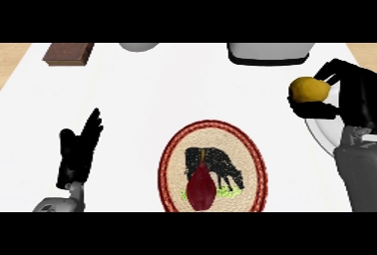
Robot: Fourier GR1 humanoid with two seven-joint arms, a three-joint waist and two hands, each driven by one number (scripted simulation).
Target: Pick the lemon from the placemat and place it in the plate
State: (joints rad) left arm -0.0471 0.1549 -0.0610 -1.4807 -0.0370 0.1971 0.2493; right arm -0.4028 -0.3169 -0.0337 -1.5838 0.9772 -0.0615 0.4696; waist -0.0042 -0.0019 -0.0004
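At the frame's right edge our right hand [352, 94] curls around the lemon [309, 89], above the plate [321, 133]. We judge it light, firm, rounded; gripping its middle suits.

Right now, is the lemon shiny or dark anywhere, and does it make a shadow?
Head view: the lemon looks evenly yellow with no glare, darker underneath where the right hand curls round it; no clear shadow shows on the plate or the counter.

A kitchen counter [169, 84], set for a meal (oval woven placemat [212, 167], white plate [321, 130]).
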